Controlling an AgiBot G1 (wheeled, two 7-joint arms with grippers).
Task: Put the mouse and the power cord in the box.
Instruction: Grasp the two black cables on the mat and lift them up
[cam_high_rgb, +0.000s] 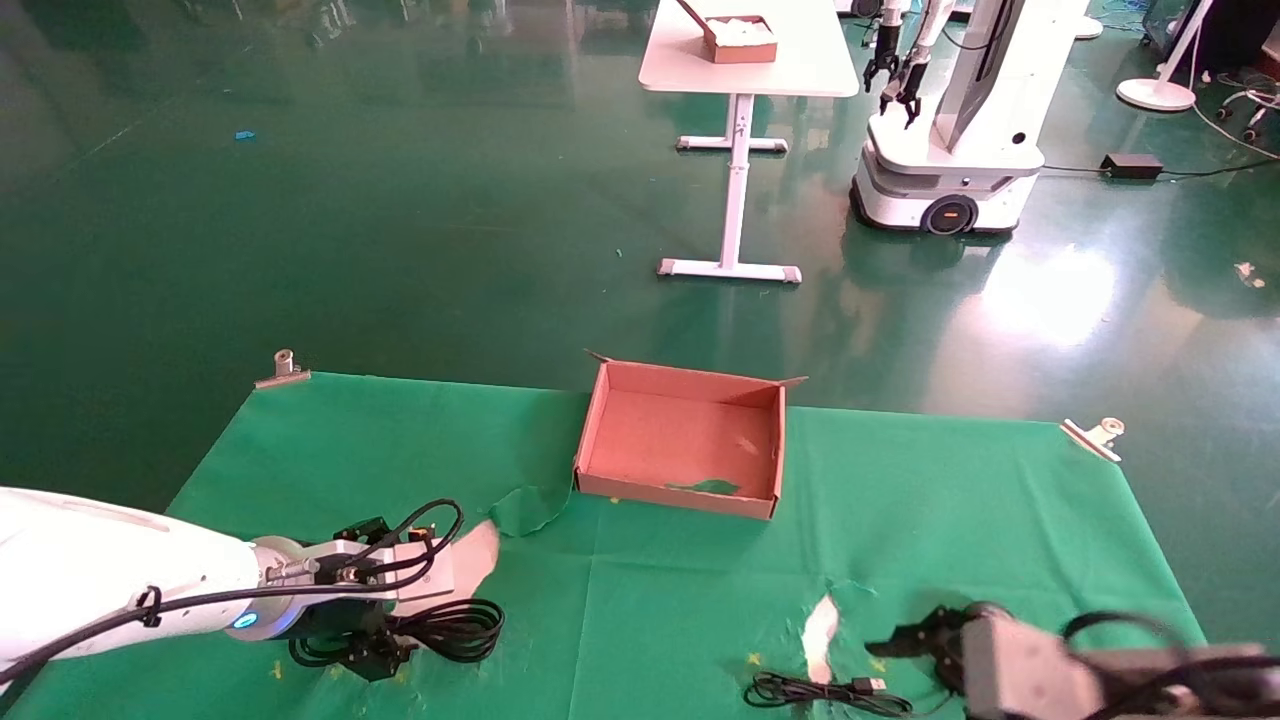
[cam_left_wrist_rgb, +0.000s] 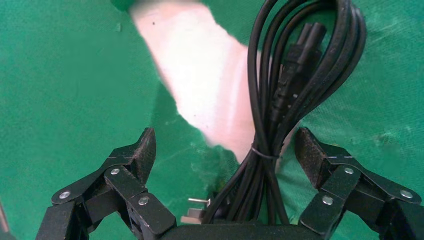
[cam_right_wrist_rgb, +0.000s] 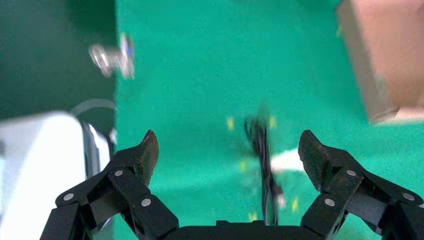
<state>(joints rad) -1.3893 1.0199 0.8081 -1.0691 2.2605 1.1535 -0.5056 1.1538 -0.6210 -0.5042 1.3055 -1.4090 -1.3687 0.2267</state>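
Left gripper (cam_left_wrist_rgb: 225, 155) low over the power cord (cam_left_wrist_rgb: 295, 85), jaws spread wide to either side of the bundle, nothing clamped yet. Cord lying on the green cloth (cam_high_rgb: 700, 580) at the near left, well apart from the box (cam_high_rgb: 684, 437), which sits open and empty mid-table. Right gripper (cam_right_wrist_rgb: 227, 150) also spread wide, hovering near the thin USB cable (cam_high_rgb: 820, 692) at the near right; mouse itself not visible. Risk, as a judgement: closing off-centre could catch only some loops, letting the bundle sag or unravel on lifting. Torn patches in the cloth near both cables could snag a fingertip.
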